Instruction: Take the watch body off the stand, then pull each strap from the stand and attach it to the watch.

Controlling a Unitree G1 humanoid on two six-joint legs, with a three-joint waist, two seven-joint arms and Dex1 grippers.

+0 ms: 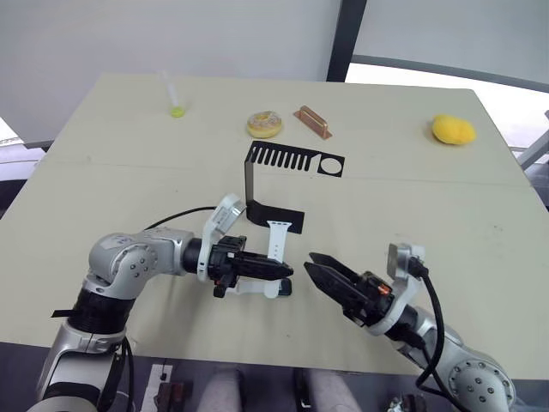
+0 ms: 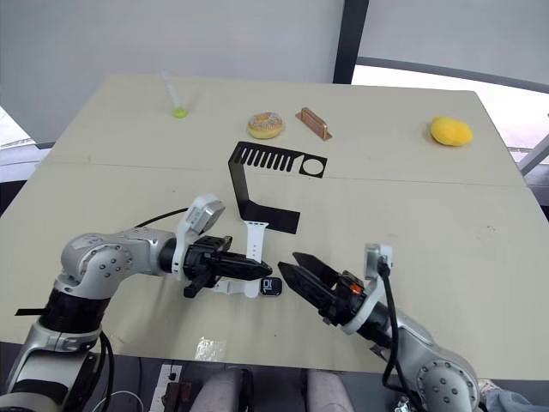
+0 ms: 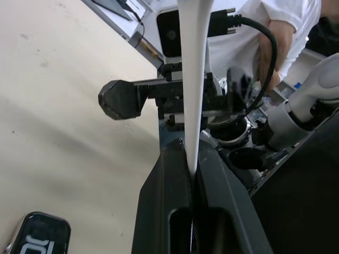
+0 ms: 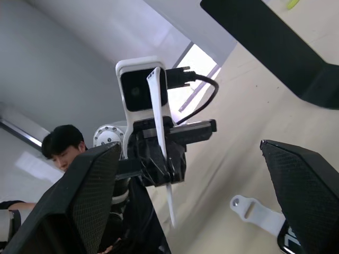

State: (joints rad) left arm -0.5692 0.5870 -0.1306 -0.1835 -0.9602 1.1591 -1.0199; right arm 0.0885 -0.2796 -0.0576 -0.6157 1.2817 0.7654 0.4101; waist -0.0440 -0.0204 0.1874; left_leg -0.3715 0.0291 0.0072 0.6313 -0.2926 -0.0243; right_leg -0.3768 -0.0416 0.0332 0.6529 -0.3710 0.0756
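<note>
Stand (image 1: 273,184) matt black sheet metal; straps (image 1: 276,240) smooth white rubbery plastic; watch body (image 3: 37,237) glossy black; table (image 1: 446,206) matt beige, smooth; copper-coloured bar (image 1: 313,121) shiny metal.

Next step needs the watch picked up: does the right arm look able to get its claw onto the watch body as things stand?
Probably yes. The right claw is open and the watch body lies on the table below it, off to one side. The left claw, shut on a strap, crowds one side.

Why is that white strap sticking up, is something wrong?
Nothing looks broken. The left gripper pinches one white strap so it stands upright. The watch body lies on the table with the other strap.
</note>
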